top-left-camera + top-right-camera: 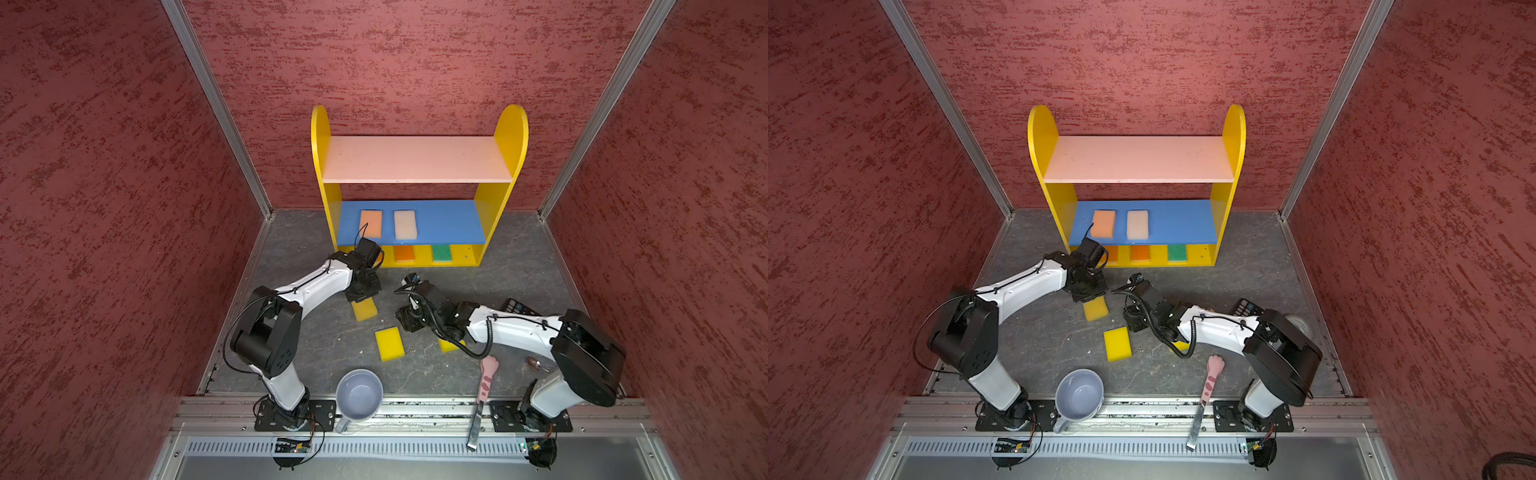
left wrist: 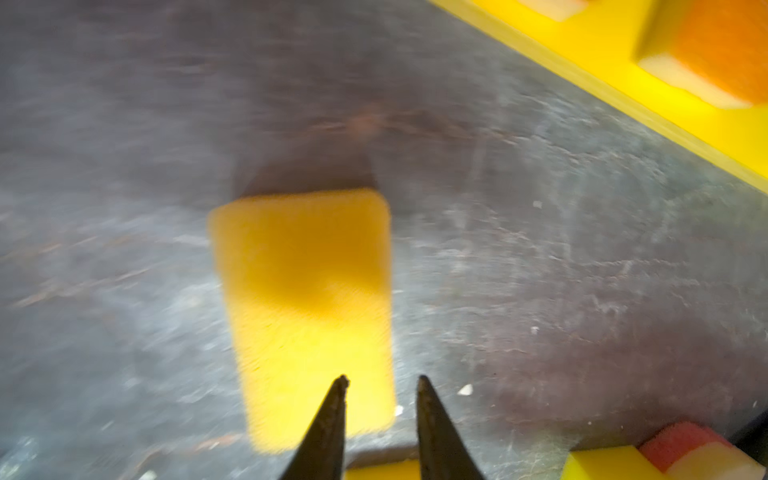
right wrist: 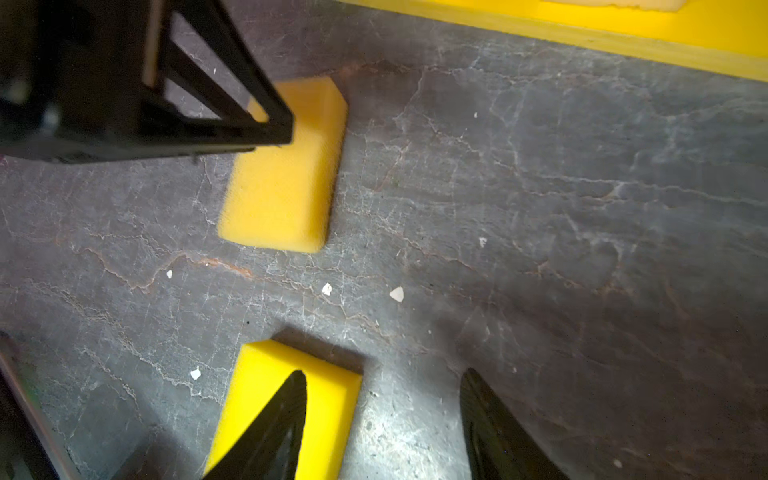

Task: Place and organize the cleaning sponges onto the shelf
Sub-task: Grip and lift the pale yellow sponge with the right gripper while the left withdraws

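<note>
- The left end effector (image 2: pixel 381 379) has its fingers a little apart with nothing between them. It hangs over one end of a yellow sponge (image 2: pixel 307 291) that lies flat on the grey worktop (image 2: pixel 582 270). The tips are clear of the foam.
- The right end effector (image 3: pixel 383 371) has its fingers wide apart and holds nothing. One finger is over a second yellow sponge (image 3: pixel 266 374), and the other is over bare worktop.
- A third yellow sponge (image 1: pixel 446 345) lies to the right of the right end effector, partly hidden under that arm.
- The shelf (image 1: pixel 509 137) stands beyond both end effectors, nearer the left one.
- On its blue middle board, a peach sponge (image 1: pixel 370 223) and a pale sponge (image 1: pixel 405 224) lie side by side.
- On its yellow bottom board, an orange sponge (image 1: pixel 404 253) and a green sponge (image 1: pixel 441 253) sit apart.
</note>
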Controlling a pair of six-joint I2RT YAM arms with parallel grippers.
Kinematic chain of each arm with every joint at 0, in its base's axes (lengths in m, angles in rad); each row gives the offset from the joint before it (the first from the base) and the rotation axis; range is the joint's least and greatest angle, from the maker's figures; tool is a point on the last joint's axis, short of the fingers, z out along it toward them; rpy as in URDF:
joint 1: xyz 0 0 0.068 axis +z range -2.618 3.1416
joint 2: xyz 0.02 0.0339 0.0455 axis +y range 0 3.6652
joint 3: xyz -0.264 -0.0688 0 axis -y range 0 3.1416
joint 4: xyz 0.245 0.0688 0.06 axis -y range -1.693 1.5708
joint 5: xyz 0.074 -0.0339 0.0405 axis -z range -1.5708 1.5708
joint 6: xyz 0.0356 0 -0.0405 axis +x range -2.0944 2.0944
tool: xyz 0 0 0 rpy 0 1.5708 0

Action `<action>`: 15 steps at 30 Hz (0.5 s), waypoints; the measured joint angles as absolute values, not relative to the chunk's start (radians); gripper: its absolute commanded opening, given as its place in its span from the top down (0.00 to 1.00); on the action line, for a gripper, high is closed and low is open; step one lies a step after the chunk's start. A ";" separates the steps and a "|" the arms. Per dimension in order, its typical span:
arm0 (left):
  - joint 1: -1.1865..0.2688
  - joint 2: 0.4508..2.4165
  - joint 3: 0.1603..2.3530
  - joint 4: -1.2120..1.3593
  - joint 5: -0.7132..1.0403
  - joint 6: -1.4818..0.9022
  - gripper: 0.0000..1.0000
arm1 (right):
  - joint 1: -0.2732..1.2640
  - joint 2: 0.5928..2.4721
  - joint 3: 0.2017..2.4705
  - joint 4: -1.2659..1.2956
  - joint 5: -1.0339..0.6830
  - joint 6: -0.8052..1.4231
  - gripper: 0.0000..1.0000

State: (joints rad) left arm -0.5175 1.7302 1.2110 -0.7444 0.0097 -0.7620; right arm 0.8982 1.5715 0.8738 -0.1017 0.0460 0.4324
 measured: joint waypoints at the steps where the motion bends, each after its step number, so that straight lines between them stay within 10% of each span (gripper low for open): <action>1: -0.532 1.743 1.217 -0.735 0.018 -0.764 0.46 | 0.895 1.569 0.874 -0.102 0.046 0.434 0.39; 15: -0.512 1.450 1.114 -0.679 0.016 -0.790 0.45 | 0.888 1.626 0.940 -0.092 0.011 0.474 0.41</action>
State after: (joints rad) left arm -0.5121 1.4502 1.1137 -0.6792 0.0162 -0.7902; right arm 0.8875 1.6257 0.9401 -0.0917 0.0113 0.4736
